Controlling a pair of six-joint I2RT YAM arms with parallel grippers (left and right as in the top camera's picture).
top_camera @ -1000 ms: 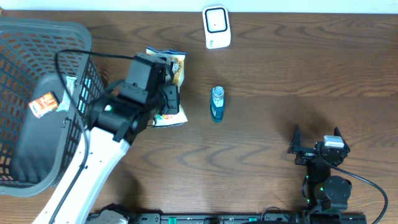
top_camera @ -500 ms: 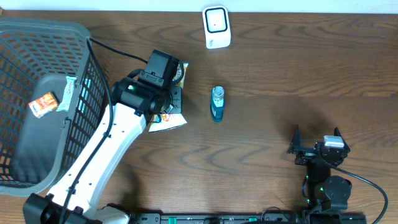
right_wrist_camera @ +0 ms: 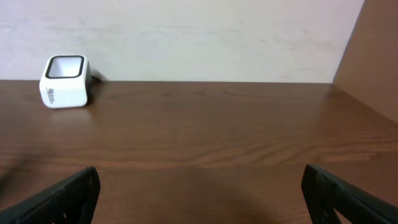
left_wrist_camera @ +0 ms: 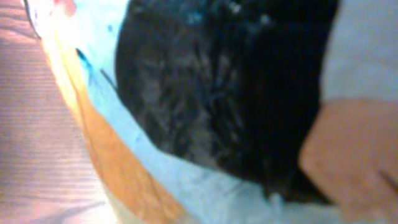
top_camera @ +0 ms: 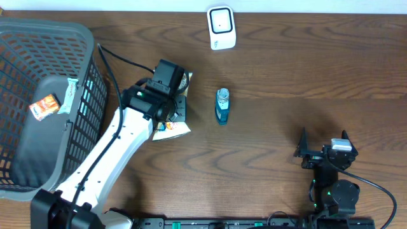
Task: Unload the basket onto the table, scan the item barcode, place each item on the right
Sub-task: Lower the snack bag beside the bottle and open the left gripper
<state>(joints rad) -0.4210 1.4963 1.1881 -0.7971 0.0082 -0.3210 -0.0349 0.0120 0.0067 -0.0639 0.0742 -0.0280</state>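
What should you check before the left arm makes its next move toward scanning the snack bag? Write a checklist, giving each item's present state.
1. Left claw shut on the snack bag: ok; the bag fills the left wrist view.
2. Bag's printed face readable: cannot tell; the left wrist view is blurred.
3. Scanner standing at the far edge of the table, nothing on it: ok.
4. Blue bottle beside the bag, not touching it: ok.
5. Right claw open, parked well away from the bag: ok.
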